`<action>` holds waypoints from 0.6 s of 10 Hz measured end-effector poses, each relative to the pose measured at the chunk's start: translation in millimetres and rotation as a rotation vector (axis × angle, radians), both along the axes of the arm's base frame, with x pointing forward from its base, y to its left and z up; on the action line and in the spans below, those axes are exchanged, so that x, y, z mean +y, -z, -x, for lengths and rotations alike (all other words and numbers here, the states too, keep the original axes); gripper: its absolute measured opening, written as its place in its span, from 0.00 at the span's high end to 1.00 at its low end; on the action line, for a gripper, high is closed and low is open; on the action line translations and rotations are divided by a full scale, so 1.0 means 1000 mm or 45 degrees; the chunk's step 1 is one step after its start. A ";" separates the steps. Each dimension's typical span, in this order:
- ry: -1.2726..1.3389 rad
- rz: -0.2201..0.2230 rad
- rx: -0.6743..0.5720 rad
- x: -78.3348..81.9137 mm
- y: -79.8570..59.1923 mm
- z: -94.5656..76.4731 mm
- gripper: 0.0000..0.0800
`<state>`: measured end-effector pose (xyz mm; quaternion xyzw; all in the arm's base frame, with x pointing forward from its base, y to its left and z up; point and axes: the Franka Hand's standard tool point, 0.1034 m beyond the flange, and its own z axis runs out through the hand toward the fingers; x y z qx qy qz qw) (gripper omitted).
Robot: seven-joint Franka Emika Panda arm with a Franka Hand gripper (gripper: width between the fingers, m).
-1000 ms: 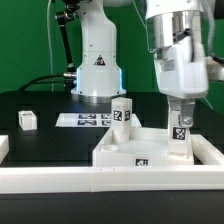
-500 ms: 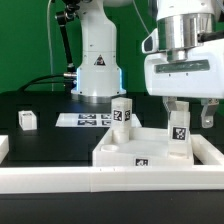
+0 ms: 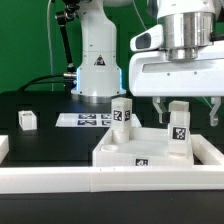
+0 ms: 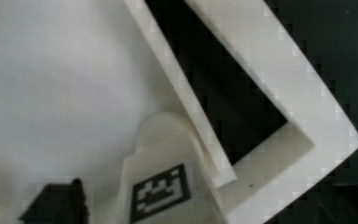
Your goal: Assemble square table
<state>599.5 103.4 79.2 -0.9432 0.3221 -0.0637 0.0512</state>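
Observation:
The square table's white slab (image 3: 150, 148) lies at the front of the black table, with a tag on its near wall. Two white tagged legs stand upright on it: one (image 3: 121, 113) at the back left, one (image 3: 179, 124) at the right. My gripper (image 3: 187, 112) hangs over the right leg, open, with a finger well clear on either side and nothing held. A third leg (image 3: 27, 120) lies loose at the exterior view's left. In the wrist view the right leg's tagged top (image 4: 160, 186) shows against the slab (image 4: 60, 90), with one dark finger (image 4: 55, 203) beside it.
A long white border rail (image 3: 100, 179) runs along the front and up the exterior view's right, also visible as the white rail (image 4: 265, 75) in the wrist view. The marker board (image 3: 85, 120) lies behind the slab. The robot base (image 3: 97, 62) stands at the back.
My gripper has let go of the right leg, opened wide and turned so that its fingers now straddle the leg. The leg stays upright on the slab.

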 end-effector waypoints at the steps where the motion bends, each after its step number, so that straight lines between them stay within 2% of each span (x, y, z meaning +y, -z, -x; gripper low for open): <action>1: -0.148 0.029 -0.002 -0.003 -0.002 -0.003 0.19; 5: -0.533 0.122 -0.022 -0.011 -0.004 -0.007 0.19; 6: -0.536 0.124 -0.022 -0.012 -0.004 -0.007 0.19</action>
